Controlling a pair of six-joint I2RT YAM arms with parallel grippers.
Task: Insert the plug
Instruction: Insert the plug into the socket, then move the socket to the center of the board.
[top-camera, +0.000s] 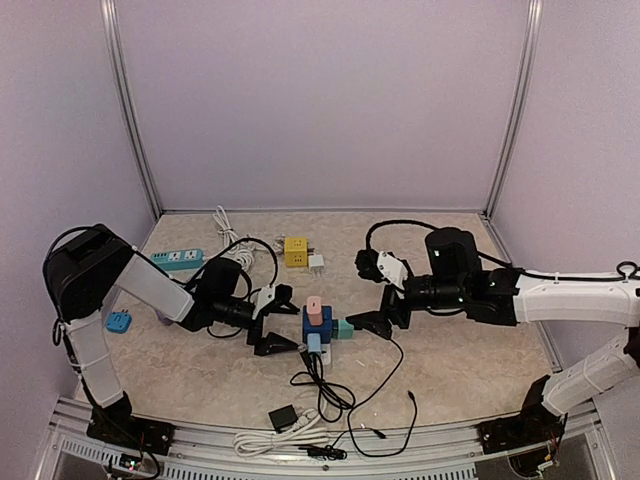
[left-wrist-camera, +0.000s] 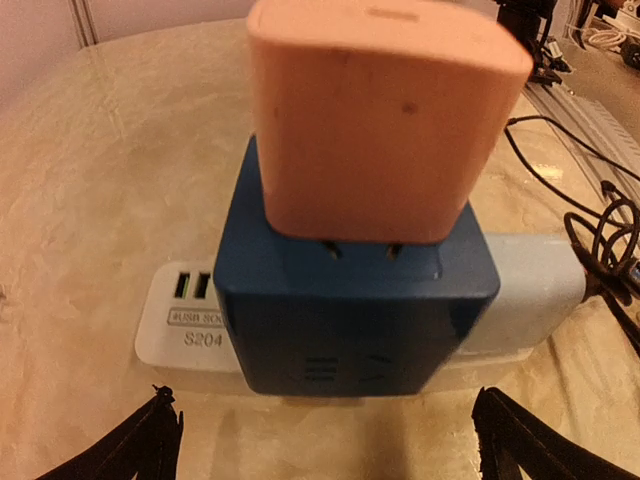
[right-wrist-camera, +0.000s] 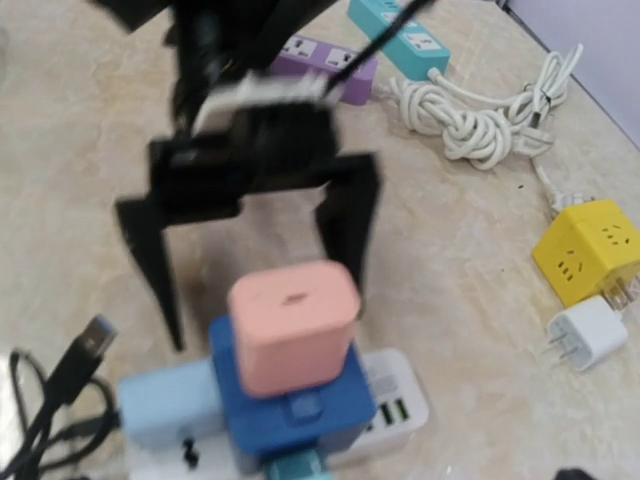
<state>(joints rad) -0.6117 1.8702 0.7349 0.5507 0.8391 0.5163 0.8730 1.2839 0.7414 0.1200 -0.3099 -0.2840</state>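
A pink plug (top-camera: 314, 308) sits seated in the top of a blue cube socket (top-camera: 316, 322) mid-table. The cube stands on a white power strip (left-wrist-camera: 185, 330). A teal plug (top-camera: 343, 328) is in the cube's right side, a light blue plug (top-camera: 313, 343) in its near side. My left gripper (top-camera: 285, 320) is open just left of the cube, with nothing between its fingers (left-wrist-camera: 150, 440). The pink plug (left-wrist-camera: 385, 110) and cube (left-wrist-camera: 355, 310) fill the left wrist view. My right gripper (top-camera: 362, 295) is open right of the cube, apart from the teal plug. The right wrist view shows the pink plug (right-wrist-camera: 293, 325), not its own fingers.
A yellow cube socket (top-camera: 296, 251) and a white charger (top-camera: 317, 265) lie behind the blue cube. A teal power strip (top-camera: 178, 259) and a purple strip (right-wrist-camera: 325, 60) sit at the back left. Black cables (top-camera: 330, 390), a black adapter (top-camera: 282, 417) and a white cable coil (top-camera: 280, 438) lie near the front edge.
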